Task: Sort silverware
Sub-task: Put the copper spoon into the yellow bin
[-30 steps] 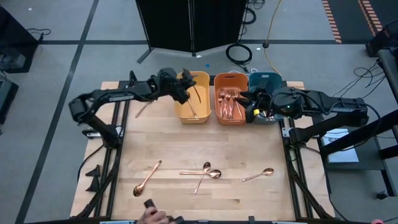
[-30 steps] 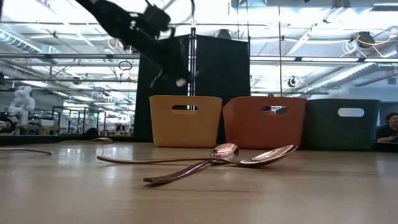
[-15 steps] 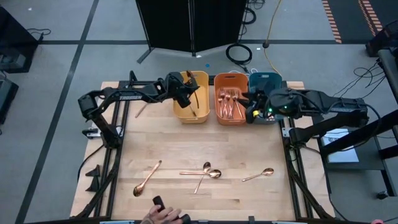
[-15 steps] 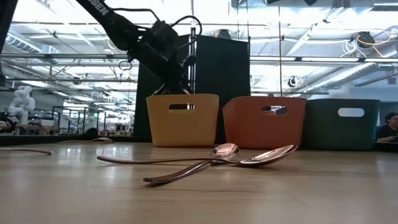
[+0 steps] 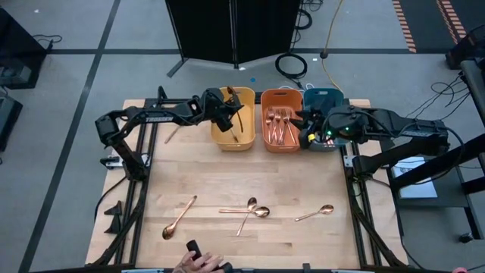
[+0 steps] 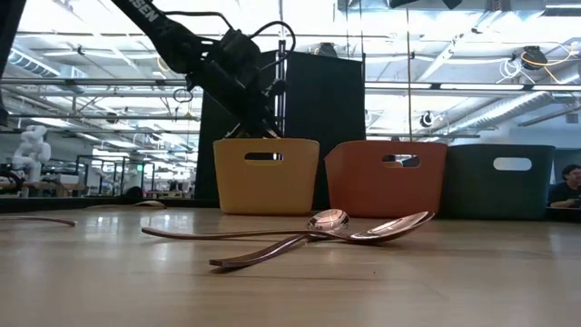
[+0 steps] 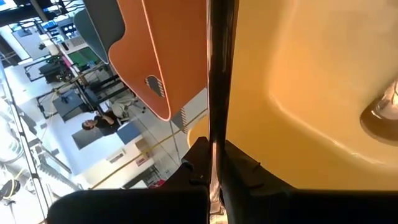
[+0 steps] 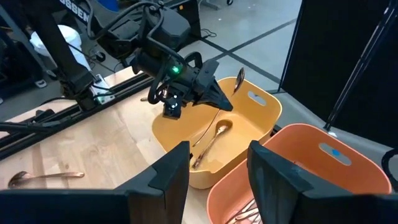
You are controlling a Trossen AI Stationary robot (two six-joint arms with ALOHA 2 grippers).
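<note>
My left gripper point(image 5: 227, 111) hangs over the yellow bin point(image 5: 246, 95), shut on a copper spoon point(image 8: 239, 76). Another spoon point(image 8: 214, 134) lies on that bin's floor. The orange bin point(image 5: 267, 144) holds several copper forks point(image 5: 280, 125). The teal bin point(image 5: 324, 96) is partly hidden under my right arm. My right gripper point(image 8: 217, 180) is open and holds nothing, hovering over the side rims between the orange and teal bins. More spoons lie flat on the table near its near edge: one at left point(image 5: 179, 216), a crossed pair point(image 5: 250, 211), one at right point(image 5: 315, 213). My left gripper pinches the spoon's thin handle point(image 7: 215, 155) between its two fingers, about midway along. The fingers come slanting down from the table's left and lie across the handle. The spoon stands steeply tilted, bowl point(image 8: 240, 73) up above the fingers, and its lower end point(image 8: 196, 143) reaches down inside the yellow bin.
The three bins stand side by side along the table's far edge. A person's hand point(image 5: 198, 262) with a dark object shows at the near edge. The wooden middle of the table point(image 5: 250, 178) is bare. Rails run along both sides.
My left gripper has come down and a little toward the table's right, carrying the spoon from above the yellow bin down into its opening. It has stayed shut on the spoon. It has been nearly still for the last half second. The person's hand at the near edge has shifted slightly.
</note>
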